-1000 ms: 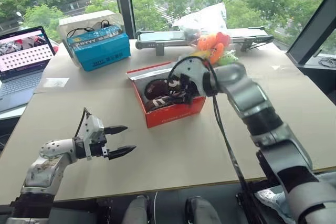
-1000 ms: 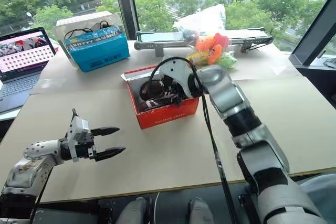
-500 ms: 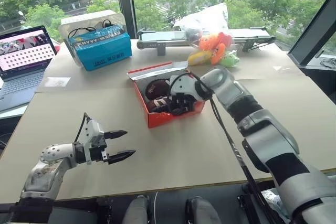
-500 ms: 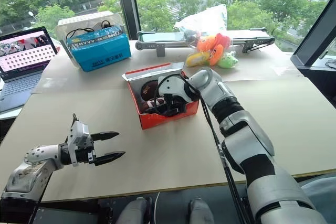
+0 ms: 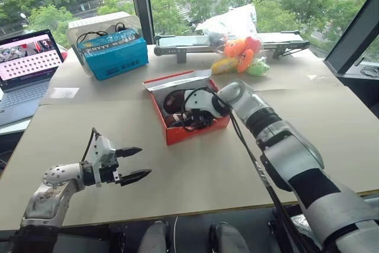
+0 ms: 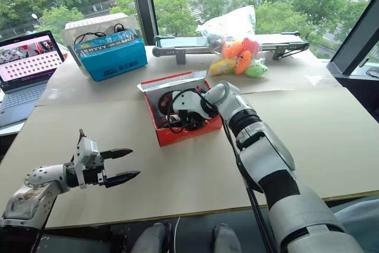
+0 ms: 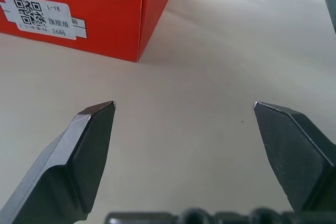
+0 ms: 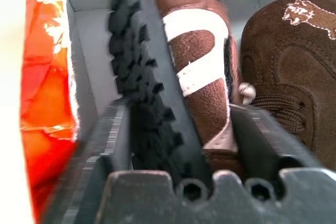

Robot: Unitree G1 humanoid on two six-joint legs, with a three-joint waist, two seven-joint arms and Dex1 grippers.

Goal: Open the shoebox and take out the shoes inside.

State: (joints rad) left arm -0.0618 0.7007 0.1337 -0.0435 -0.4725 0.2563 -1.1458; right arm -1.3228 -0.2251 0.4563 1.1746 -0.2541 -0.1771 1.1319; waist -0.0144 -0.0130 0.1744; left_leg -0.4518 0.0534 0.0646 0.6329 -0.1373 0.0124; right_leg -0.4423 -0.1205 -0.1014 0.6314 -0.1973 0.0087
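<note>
The red shoebox (image 5: pixel 195 131) stands open mid-table, its lid (image 5: pixel 177 80) folded back. Two dark brown shoes with white markings lie inside. My right gripper (image 5: pixel 188 117) reaches down into the box. In the right wrist view its fingers (image 8: pixel 105 140) press both sides of one shoe (image 8: pixel 194 51), which lies on its side with the black sole against one finger. The other shoe (image 8: pixel 294 51) lies beside it. My left gripper (image 5: pixel 135 163) hovers open above the table, in front of and to the left of the box. A box corner (image 7: pixel 105 9) shows beyond the left gripper's fingers.
A blue box (image 5: pixel 112 54) with a clear tub behind it stands at the back left, and an open laptop (image 5: pixel 26 63) at the far left. Plush toys (image 5: pixel 243 54), a plastic bag (image 5: pixel 231 22) and a long grey device (image 5: pixel 183 42) line the window side.
My right gripper has dropped deeper into the box and its fingers have closed in around one shoe. The left arm has stayed put.
</note>
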